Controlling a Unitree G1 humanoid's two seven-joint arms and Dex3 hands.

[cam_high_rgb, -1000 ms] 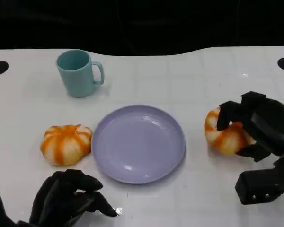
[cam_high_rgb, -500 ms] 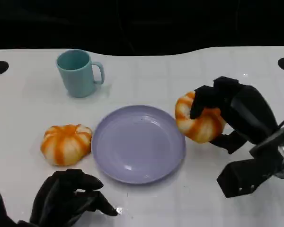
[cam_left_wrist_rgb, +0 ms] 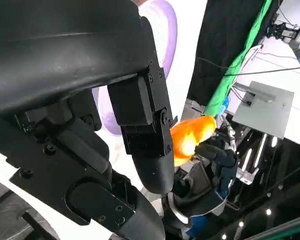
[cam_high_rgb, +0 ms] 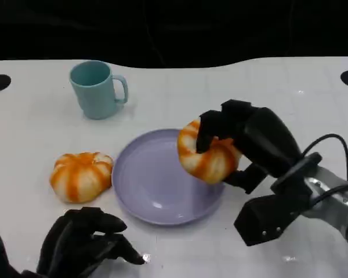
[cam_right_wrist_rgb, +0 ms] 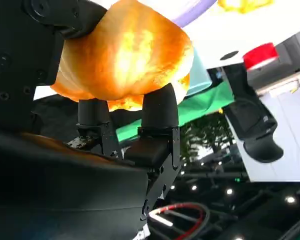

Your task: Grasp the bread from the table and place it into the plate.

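My right hand [cam_high_rgb: 252,142] grips an orange-and-white striped bread [cam_high_rgb: 206,155] and holds it above the right part of the lilac plate [cam_high_rgb: 145,191]. In the right wrist view the same bread [cam_right_wrist_rgb: 122,55] sits between my black fingers [cam_right_wrist_rgb: 160,107]. A second striped bread [cam_high_rgb: 81,175] lies on the table just left of the plate. My left hand [cam_high_rgb: 84,243] hovers at the near left edge, fingers curled in with nothing in them. In the left wrist view the held bread [cam_left_wrist_rgb: 192,135] shows far off, past the plate [cam_left_wrist_rgb: 162,30].
A teal mug [cam_high_rgb: 96,89] stands at the back left, its handle to the right. The white table [cam_high_rgb: 267,87] has two dark round holes near its far corners. A black cable [cam_high_rgb: 330,142] loops over my right forearm.
My right hand has lifted the bread from the table on the right and carried it leftwards, over the plate's right side. The left hand and the other bread have stayed put.
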